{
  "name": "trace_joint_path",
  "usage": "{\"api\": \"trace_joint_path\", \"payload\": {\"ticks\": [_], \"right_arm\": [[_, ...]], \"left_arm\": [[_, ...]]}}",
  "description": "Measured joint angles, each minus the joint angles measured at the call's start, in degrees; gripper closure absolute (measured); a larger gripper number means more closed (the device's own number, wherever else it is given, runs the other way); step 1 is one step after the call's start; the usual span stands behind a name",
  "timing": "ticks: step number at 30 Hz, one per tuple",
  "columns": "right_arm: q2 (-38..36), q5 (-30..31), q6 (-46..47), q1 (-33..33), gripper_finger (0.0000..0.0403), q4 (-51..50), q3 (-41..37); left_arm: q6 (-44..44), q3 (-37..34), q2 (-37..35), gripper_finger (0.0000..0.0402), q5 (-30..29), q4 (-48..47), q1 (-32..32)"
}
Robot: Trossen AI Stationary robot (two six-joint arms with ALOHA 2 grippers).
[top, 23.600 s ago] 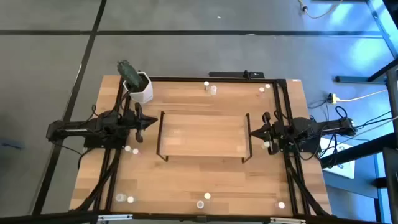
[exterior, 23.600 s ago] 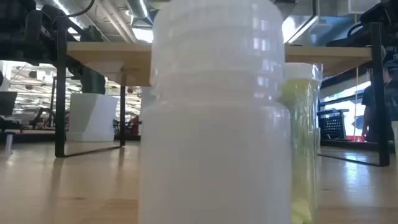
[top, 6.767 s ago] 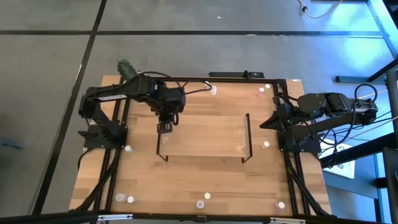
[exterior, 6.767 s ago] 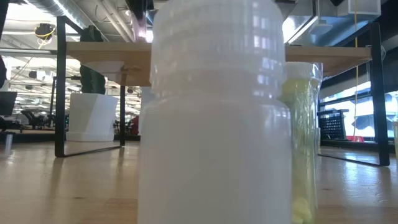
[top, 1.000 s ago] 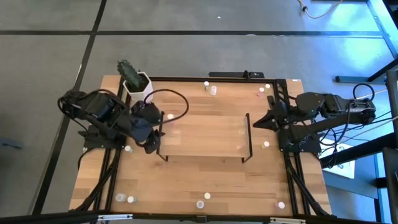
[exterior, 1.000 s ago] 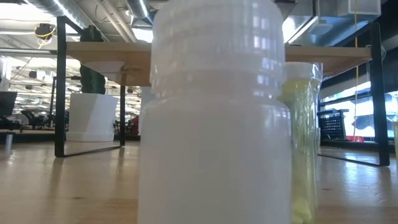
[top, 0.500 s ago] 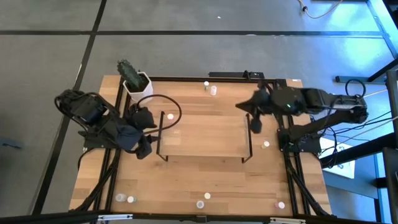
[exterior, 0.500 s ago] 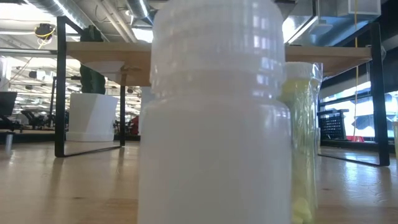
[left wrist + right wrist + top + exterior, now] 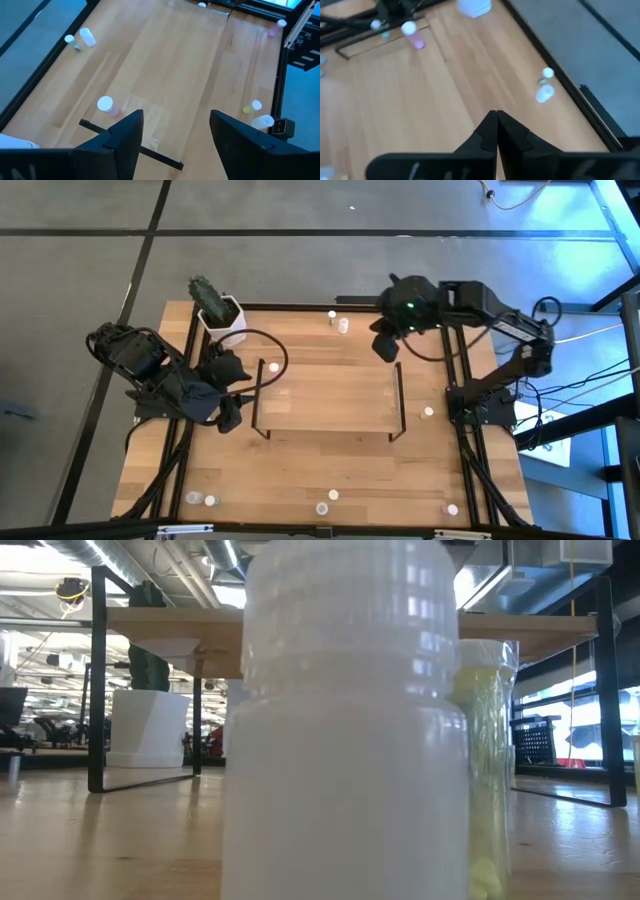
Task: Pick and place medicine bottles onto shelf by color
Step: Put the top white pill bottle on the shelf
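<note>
The shelf (image 9: 328,396) stands mid-table, a light-wood board with black end frames. One pink medicine bottle (image 9: 272,366) stands on its far left corner and also shows in the left wrist view (image 9: 106,105). My left gripper (image 9: 231,393) hovers open just left of the shelf (image 9: 150,150), nothing between its fingers (image 9: 131,134). My right gripper (image 9: 384,347) hangs shut and empty above the shelf's far right corner. Ahead of it in its wrist view (image 9: 496,126), two pale bottles (image 9: 546,84) stand at the table's far edge (image 9: 338,320).
A white pot with a cactus (image 9: 222,317) stands at the far left corner. Loose bottles (image 9: 428,412) lie along the near edge (image 9: 327,501), at the far right (image 9: 424,322) and right of the shelf. A white bottle (image 9: 340,720) fills the low view.
My right gripper has swung from the shelf's right end toward the far edge, rising and turning, and now hangs over the shelf's far right corner, still shut. My left arm has drawn back a little toward the table's left edge, its gripper still open.
</note>
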Motion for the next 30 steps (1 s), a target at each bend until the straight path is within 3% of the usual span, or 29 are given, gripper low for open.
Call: {"api": "trace_joint_path", "payload": {"ticks": [9, 16, 23, 26, 30], "right_arm": [[4.6, 0.2, -0.2, -3.5, 0.0374, -1.2, 3.7], [4.8, 0.3, -5.3, -5.4, 0.0291, -1.3, 3.7], [4.8, 0.3, -20.1, -5.7, 0.0198, 2.4, 2.7], [5.0, 0.3, -25.3, -5.7, 0.0171, 3.5, 2.7], [5.4, 0.3, -25.3, -5.7, 0.0153, 3.3, 2.7]], "left_arm": [[0.1, 0.0, 0.0, 0.0179, 0.0, 0.0, 0.0], [0.1, 0.0, 0.0, 0.0179, 0.0, 0.0, 0.0], [0.1, 0.0, 0.0, 0.0179, 0.0, 0.0, 0.0], [0.1, 0.0, 0.0, 0.0179, 0.0, 0.0, 0.0], [0.1, 0.0, 0.0, 0.0179, 0.0, 0.0, 0.0]]}}
